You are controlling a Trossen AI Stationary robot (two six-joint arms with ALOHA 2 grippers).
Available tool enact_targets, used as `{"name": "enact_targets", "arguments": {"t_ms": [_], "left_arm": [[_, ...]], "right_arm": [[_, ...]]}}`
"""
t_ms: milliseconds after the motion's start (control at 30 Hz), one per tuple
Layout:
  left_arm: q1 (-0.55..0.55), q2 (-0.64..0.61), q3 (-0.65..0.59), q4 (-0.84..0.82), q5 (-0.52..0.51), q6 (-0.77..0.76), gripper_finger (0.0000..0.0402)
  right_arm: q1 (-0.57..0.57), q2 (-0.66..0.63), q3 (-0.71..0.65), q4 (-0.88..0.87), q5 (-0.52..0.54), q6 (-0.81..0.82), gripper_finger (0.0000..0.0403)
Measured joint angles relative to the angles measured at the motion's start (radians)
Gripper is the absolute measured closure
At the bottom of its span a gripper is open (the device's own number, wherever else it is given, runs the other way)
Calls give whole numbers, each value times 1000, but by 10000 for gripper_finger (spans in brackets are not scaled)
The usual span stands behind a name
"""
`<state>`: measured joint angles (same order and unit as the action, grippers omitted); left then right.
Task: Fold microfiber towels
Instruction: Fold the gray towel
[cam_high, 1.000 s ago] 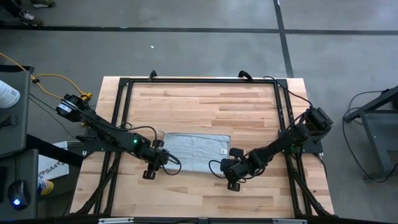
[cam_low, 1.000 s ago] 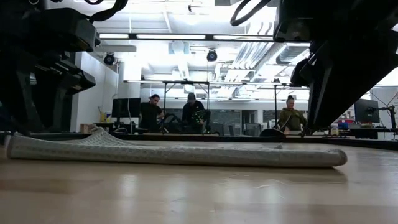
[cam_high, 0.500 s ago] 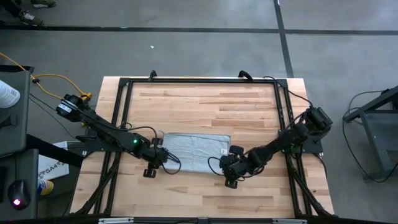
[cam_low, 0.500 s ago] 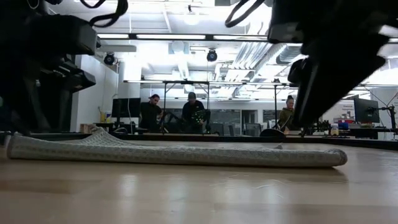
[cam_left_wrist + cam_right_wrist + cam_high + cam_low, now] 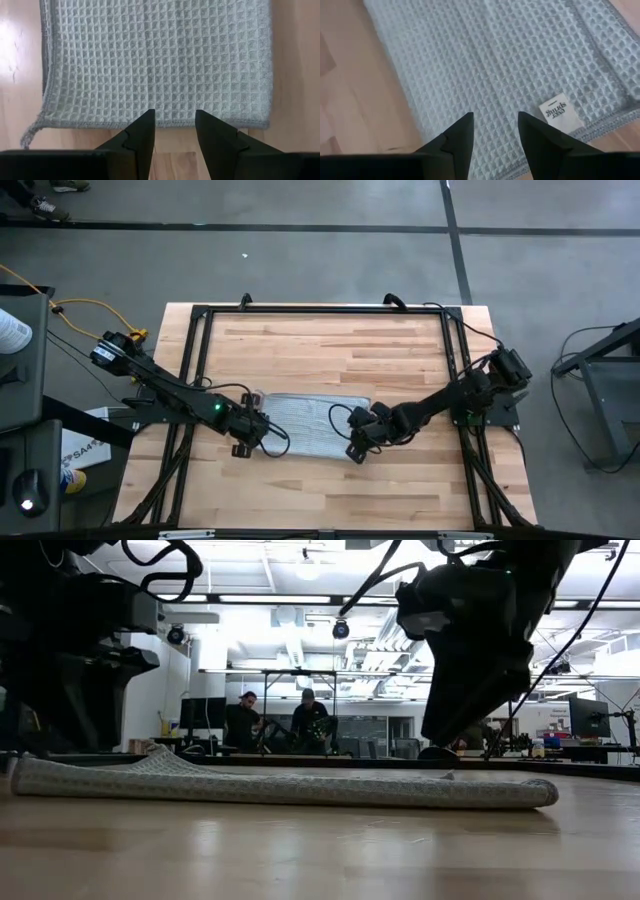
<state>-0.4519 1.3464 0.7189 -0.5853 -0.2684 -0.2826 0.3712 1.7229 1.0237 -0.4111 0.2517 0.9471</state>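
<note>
Grey-blue waffle-weave microfiber towel (image 5: 312, 425) lies flat at the centre of the wooden table (image 5: 320, 340). Left gripper (image 5: 173, 131) and right gripper (image 5: 495, 134) hover over opposite short ends, fingers parted and empty, positioned for an edge pick-up

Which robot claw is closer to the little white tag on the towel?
Right. The right claw hangs open over the towel, with the tag just beside its fingers. The left claw is open at the towel's opposite edge, far from the tag.
</note>
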Motion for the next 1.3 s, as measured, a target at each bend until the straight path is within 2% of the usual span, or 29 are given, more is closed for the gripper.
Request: {"name": "enact_targets", "arguments": {"t_ms": [367,500,600,800,933,1167,1300], "left_arm": [[0,0,0,13,4,10,261],[0,0,0,13,16,-41,261],[0,0,0,14,22,-41,261],[0,0,0,15,18,9,263],[0,0,0,15,-10,75,287],[1,0,0,16,-15,102,383],[2,0,0,17,4,95,396]], "right_arm": [[-32,0,0,20,-3,-34,257],[-47,0,0,20,-57,-27,264],[-53,0,0,20,-76,-25,284],[-53,0,0,26,-77,-30,356],[-53,0,0,27,-72,-36,394],[-54,0,0,6,-68,-52,400],[-71,0,0,-34,-76,-40,400]]}}
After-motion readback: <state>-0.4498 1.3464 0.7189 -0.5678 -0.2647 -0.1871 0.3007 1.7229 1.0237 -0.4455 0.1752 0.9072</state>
